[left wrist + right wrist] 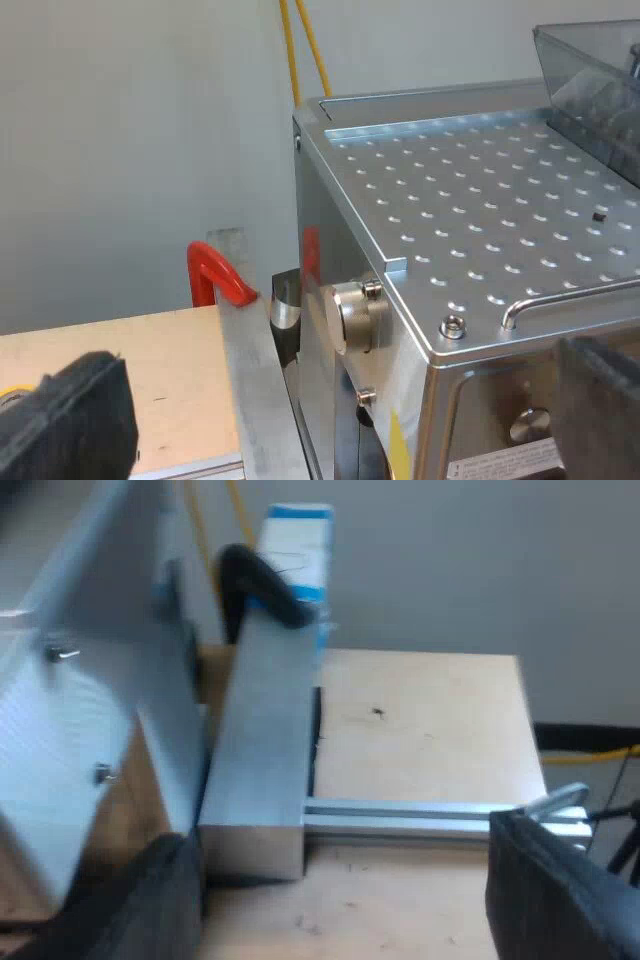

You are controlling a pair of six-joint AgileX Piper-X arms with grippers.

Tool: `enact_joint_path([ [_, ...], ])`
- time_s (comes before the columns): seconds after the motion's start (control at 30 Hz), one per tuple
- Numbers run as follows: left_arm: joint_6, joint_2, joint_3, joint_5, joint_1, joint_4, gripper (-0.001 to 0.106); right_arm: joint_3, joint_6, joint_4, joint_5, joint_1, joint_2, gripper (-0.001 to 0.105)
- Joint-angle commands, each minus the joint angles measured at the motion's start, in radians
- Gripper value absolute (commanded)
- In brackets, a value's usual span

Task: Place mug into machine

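Item 1, L gripper: fingers are standing wide apart, released, gripping nothing and touching nothing. It is hovering at an upper corner of the espresso machine. One finger is showing over the table beside the machine, the other over the machine's face just under the top plate.

Item 2, R gripper: fingers are also spread wide, slack, w/ nothing between them. It is hanging high over the table, close beside the machine's side panel.

Item 3, espresso machine: dimpled metal top is lying bare. The bean hopper is sitting on the top, away from the corner the L gripper is over. A thin metal rail is running along the top's edge, and a round metal knob is sticking out of the side near that corner.

Item 4, fixtures beside the machine: an aluminium block is standing against the machine's side, and a slotted rail is running off from it across the table. A black curved lever is sitting on top of the block. A red curved lever is showing near the machine's side, at the table's edge.

Item 5, misc.: a white sheet is stuck with blue tape onto the far end of the block.

Item 6, mug: location cannot be told — neither gripper is carrying it.
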Motion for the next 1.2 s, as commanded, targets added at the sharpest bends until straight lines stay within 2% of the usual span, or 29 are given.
enact_joint_path([
  [0.03,-0.007,-0.015,-0.012,0.003,0.004,0.012,0.085,0.008,-0.044,0.006,-0.079,-0.340,-0.035,0.062],
  [0.1,0.005,-0.031,-0.013,-0.007,0.004,0.031,0.085,0.024,-0.054,0.008,-0.134,-0.421,-0.069,0.062],
  [0.17,0.019,-0.057,-0.013,-0.022,0.004,0.054,0.085,0.051,-0.027,0.007,-0.162,-0.474,-0.112,0.062],
  [0.33,0.019,-0.156,-0.013,-0.079,0.004,0.131,0.085,0.122,-0.015,0.041,-0.167,-0.479,-0.227,0.062],
  [0.57,0.022,-0.327,-0.007,-0.086,0.004,0.230,0.085,0.203,-0.018,0.100,-0.186,-0.476,-0.439,0.062],
  [0.67,0.022,-0.423,0.005,-0.086,0.004,0.269,0.085,0.230,-0.018,0.143,-0.229,-0.477,-0.542,0.062],
  [0.83,0.022,-0.554,0.025,-0.086,0.004,0.372,0.085,0.249,-0.018,0.221,-0.291,-0.477,-0.661,0.062],
  [1.03,0.022,-0.695,0.056,-0.086,0.004,0.478,0.085,0.267,-0.018,0.285,-0.292,-0.477,-0.767,0.062],
  [1.13,0.022,-0.692,0.066,-0.100,0.006,0.553,0.085,0.284,-0.018,0.319,-0.281,-0.477,-0.792,0.062],
  [1.2,0.025,-0.692,0.090,-0.118,0.006,0.558,0.085,0.291,-0.018,0.341,-0.281,-0.477,-0.786,0.062],
])
